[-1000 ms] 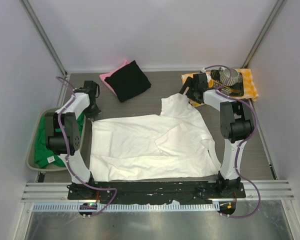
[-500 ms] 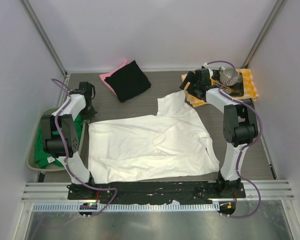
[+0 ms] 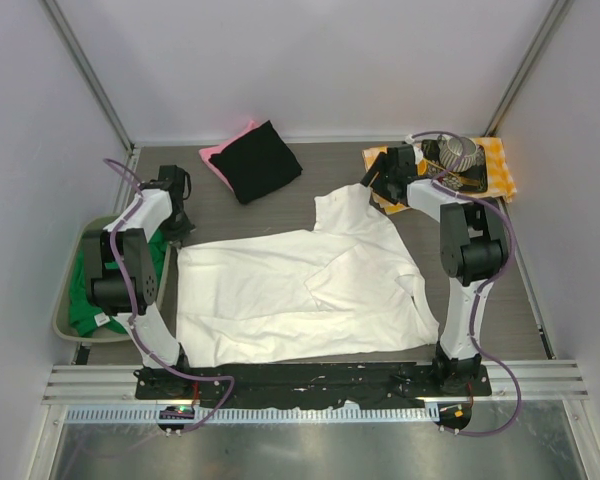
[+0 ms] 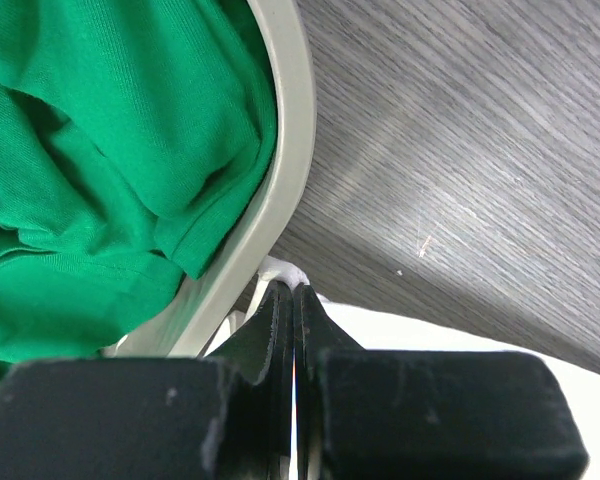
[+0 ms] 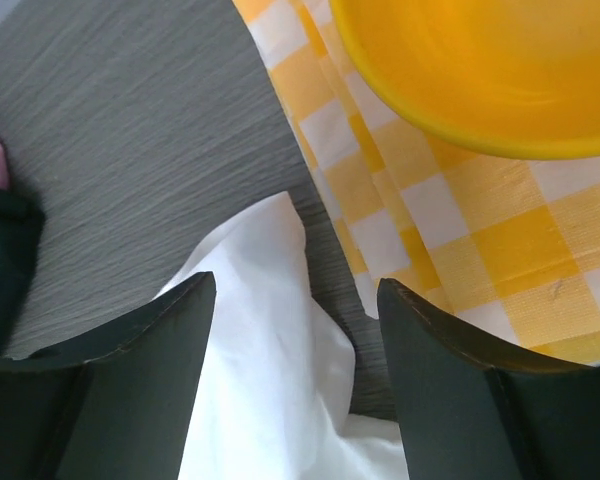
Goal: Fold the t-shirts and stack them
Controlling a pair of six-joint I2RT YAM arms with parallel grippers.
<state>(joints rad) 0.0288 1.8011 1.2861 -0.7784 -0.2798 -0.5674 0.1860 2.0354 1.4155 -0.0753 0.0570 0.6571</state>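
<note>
A white t-shirt (image 3: 300, 290) lies spread on the table, plain side up. My left gripper (image 3: 177, 232) is shut on its far left corner (image 4: 285, 270), right beside the bin; the left wrist view shows the jaws (image 4: 293, 292) closed on white fabric. My right gripper (image 3: 376, 186) is open above the shirt's far right corner (image 5: 260, 350), its fingers (image 5: 160, 330) on either side of the fabric, not touching it. A folded black t-shirt (image 3: 263, 160) lies on a pink one (image 3: 216, 158) at the back. A green t-shirt (image 3: 90, 290) sits in the bin.
The grey bin (image 3: 65, 290) stands at the left edge; its rim (image 4: 285, 150) is close to my left gripper. An orange-and-white checked cloth (image 3: 500, 170) with a yellow bowl (image 5: 480, 70) lies at the back right, next to my right gripper.
The left gripper has pulled the shirt's corner a little to the left. The right gripper lifted toward the back, then came back over the shirt's corner.
</note>
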